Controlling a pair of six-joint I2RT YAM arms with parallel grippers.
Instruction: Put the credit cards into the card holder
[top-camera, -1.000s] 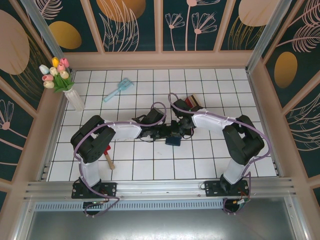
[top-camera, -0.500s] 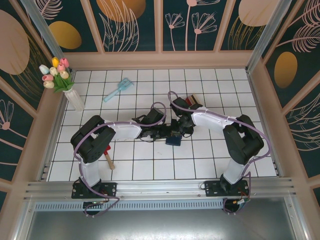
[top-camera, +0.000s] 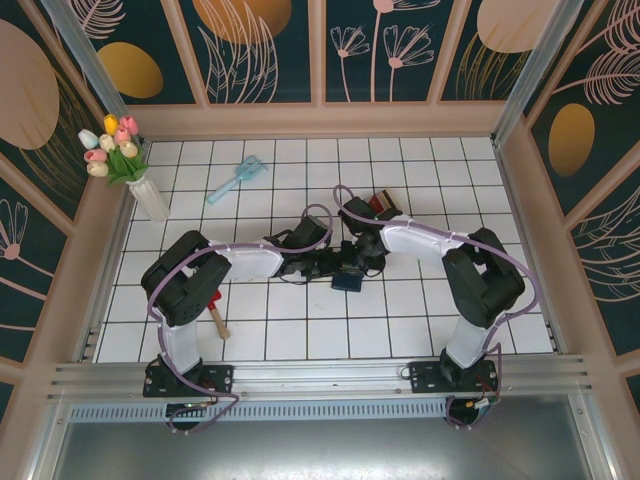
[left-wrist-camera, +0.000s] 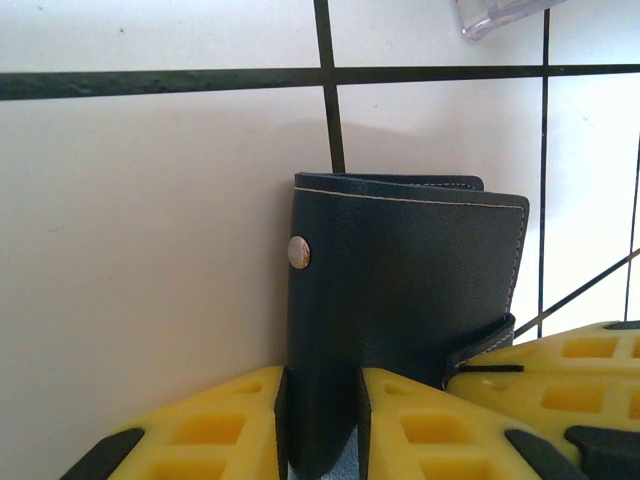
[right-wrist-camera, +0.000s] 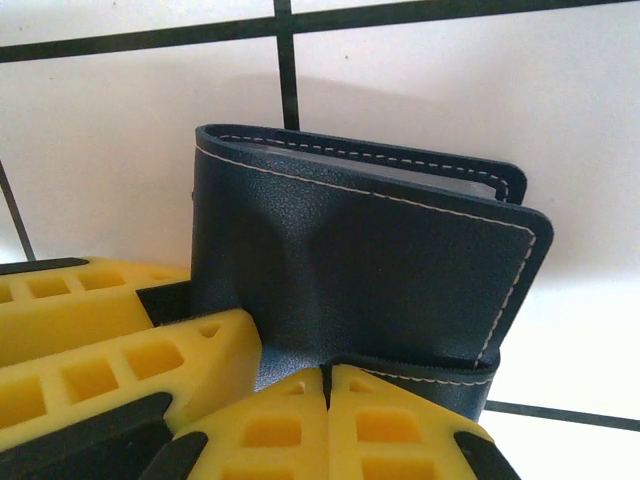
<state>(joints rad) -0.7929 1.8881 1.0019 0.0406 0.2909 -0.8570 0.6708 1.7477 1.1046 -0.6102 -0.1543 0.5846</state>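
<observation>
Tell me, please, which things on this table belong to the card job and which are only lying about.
For the job: card holder, gripped by the left hand and the right hand; credit cards, red and dark, beyond the right arm.
Just lying about: vase of tulips; light blue handled tool; wooden-handled tool beside the left arm.

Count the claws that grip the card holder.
2. The left claw pinches the card holder's near edge; the right claw pinches its strap beside it.

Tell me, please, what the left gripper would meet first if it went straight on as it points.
The card holder, clamped in the left gripper's jaws; past that it seems to face the tiled table, though depth is unclear.
</observation>
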